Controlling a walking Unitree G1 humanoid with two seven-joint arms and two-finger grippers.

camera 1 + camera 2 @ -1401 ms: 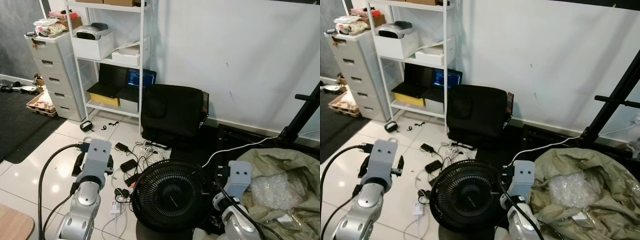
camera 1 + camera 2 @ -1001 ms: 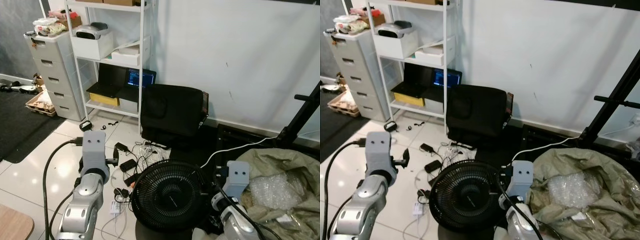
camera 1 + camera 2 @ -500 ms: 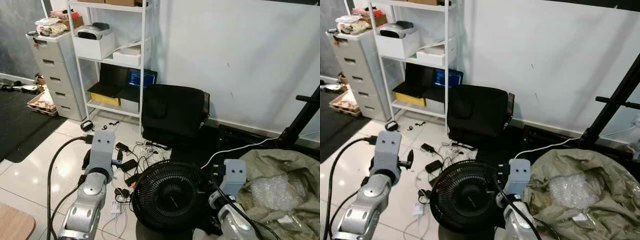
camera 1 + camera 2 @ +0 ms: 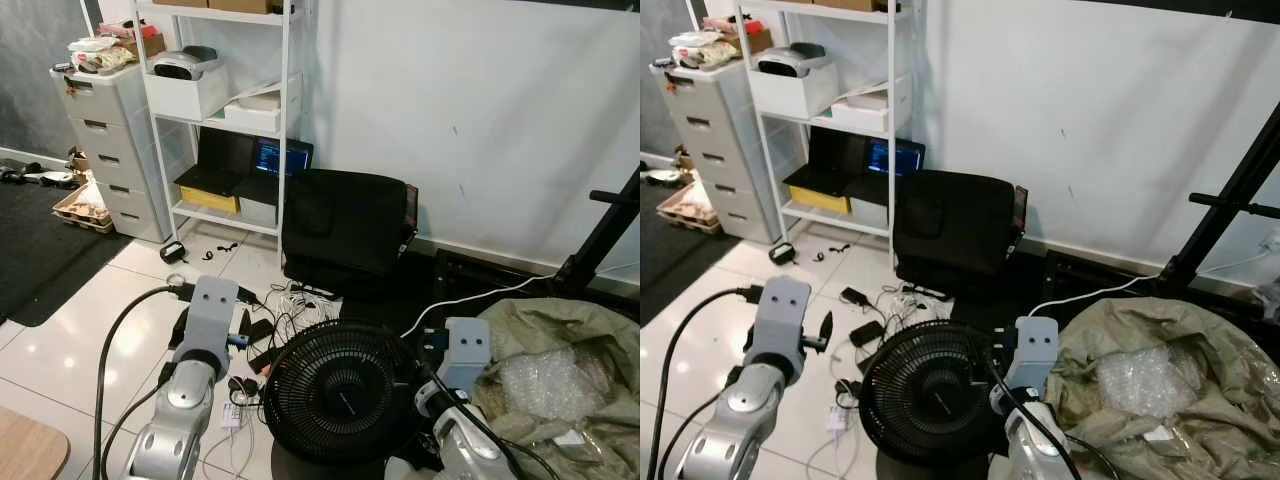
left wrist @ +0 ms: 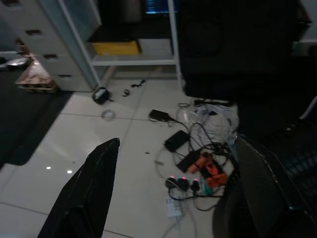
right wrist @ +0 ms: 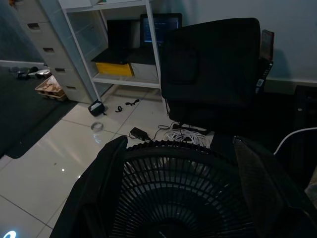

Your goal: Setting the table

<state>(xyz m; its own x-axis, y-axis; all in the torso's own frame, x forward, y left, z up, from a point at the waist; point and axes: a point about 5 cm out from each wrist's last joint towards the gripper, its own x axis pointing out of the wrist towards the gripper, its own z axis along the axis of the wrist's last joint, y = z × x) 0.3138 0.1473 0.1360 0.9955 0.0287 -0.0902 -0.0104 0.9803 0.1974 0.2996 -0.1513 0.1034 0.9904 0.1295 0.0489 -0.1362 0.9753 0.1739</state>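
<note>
both pincers, left pincer [image 5: 173, 198] and right pincer [image 6: 178, 198], gape wide and empty over floor cables and a black fan [image 4: 335, 392] respectively; next, it seems, finding tableware.

The floor is being viewed from the head, forward and downward; the fan [image 4: 335, 392] is being shared closely by the right wrist view.

Head views bright and sharp; wrist views dim, soft.
</note>
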